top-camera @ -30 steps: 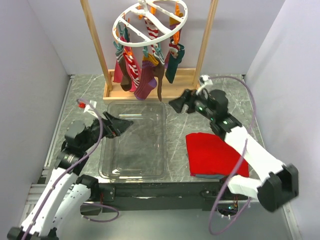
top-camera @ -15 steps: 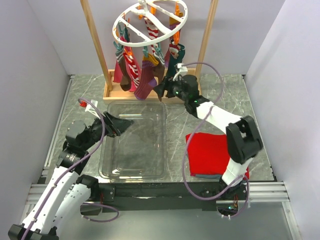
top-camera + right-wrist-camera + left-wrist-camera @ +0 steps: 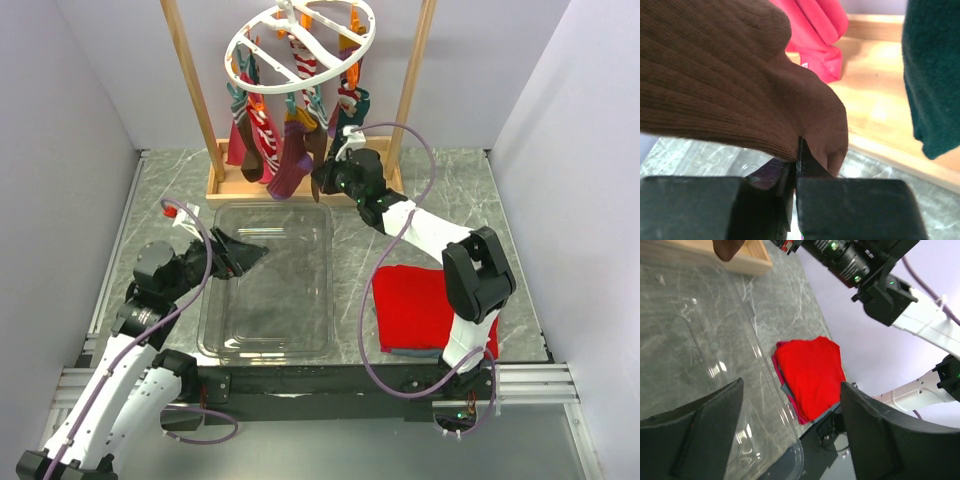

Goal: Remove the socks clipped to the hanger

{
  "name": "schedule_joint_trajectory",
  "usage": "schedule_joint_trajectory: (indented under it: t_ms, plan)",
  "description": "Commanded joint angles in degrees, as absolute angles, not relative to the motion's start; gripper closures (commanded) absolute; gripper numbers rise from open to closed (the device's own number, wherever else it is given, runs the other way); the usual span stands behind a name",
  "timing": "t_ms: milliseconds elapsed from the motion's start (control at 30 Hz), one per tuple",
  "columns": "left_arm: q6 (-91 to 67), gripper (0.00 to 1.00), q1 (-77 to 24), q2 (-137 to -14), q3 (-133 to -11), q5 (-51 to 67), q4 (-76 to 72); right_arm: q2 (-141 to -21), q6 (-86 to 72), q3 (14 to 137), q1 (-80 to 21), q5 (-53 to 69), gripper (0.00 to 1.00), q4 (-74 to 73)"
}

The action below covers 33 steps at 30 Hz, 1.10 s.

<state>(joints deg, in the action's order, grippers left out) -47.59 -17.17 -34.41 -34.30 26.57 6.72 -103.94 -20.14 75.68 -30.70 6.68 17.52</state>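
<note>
Several socks hang clipped to the white round hanger (image 3: 300,45): a brown sock (image 3: 318,150), a magenta-purple one (image 3: 290,165), a red-and-white striped one (image 3: 265,135) and a dark teal one (image 3: 347,130). My right gripper (image 3: 322,182) is shut on the lower end of the brown sock. In the right wrist view the brown sock (image 3: 725,75) is pinched in the shut gripper (image 3: 796,160), with the teal sock (image 3: 935,75) to the right. My left gripper (image 3: 252,255) hangs open over the clear tray (image 3: 215,300), and it (image 3: 790,410) holds nothing.
The hanger hangs from a wooden frame with a tray-like base (image 3: 225,185) at the back. A folded red cloth (image 3: 425,305) lies on the marble table to the right of the clear tray, under the right arm. White walls close in both sides.
The right arm moved sideways and a little down by the hanger, and its jaws went from open to shut on the brown sock. The left arm barely moved.
</note>
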Motion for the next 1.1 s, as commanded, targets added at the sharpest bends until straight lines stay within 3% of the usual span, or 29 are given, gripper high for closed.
schedule_joint_trajectory:
  t_ms: [0,133,433,700,1067]
  plan:
    - [-47.6,0.1,-17.0,-37.1,-35.2,30.2,4.6,-97.5,-18.6,75.7,-32.5,7.2,1.0,14.8]
    - [-47.8,0.0,-17.0,-39.6,-36.0,32.2,2.5,-92.3,-19.8,73.9,-33.5,7.5,1.0,8.9]
    - [-49.8,0.04,-17.6,-50.4,-39.4,37.5,-9.0,-81.7,-26.2,73.7,-33.8,20.0,1.0,-4.7]
    - [-48.7,0.04,-23.0,-58.9,-42.9,37.7,-17.5,-74.4,-33.6,66.7,-33.8,32.8,1.0,1.2]
    - [-51.1,0.04,-26.6,-63.6,-43.2,37.6,-23.2,-70.8,-39.7,62.7,-34.8,38.2,1.0,6.9]
